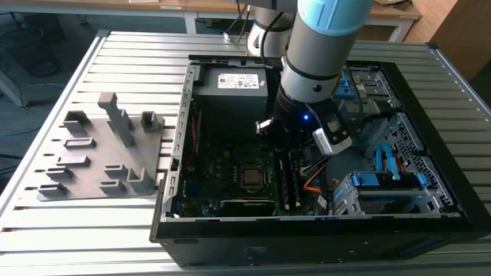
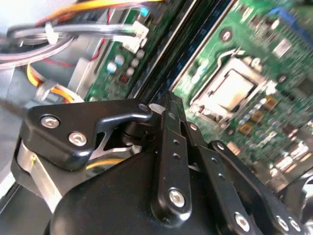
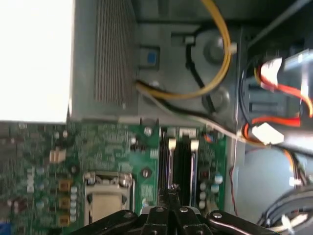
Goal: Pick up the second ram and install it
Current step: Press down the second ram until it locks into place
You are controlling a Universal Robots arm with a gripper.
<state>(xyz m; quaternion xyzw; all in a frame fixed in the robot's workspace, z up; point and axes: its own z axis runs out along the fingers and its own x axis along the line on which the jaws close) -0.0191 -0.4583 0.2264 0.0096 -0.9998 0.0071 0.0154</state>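
Hovering over the open black computer case [image 1: 429, 138], we have our black linkage gripper [image 3: 171, 196] lowered onto the memory slots beside the square silver processor socket [image 3: 106, 196] on the green motherboard [image 1: 222, 178]. In both wrist views the fingers [image 2: 171, 127] are drawn in together, edge to edge, with no gap between the tips, so we read the pincer as clenched. We cannot make out a board between them. The second ram, a thin dark circuit stick [image 1: 290, 179], appears in the exterior view to stand in the slots at the exterior view's right of the socket, just under our wrist; which of the dark strips there is the second one we cannot tell.

We judge the closed fingers sit over the slot line because a narrow closed tip can bear down on a stick's top edge without fouling the yellow and orange cables [image 3: 220, 58] nearby. The grey plastic holder with upright ribs [image 1: 107, 149] lies on the slatted metal table [image 1: 130, 63], well apart from the case's wall.
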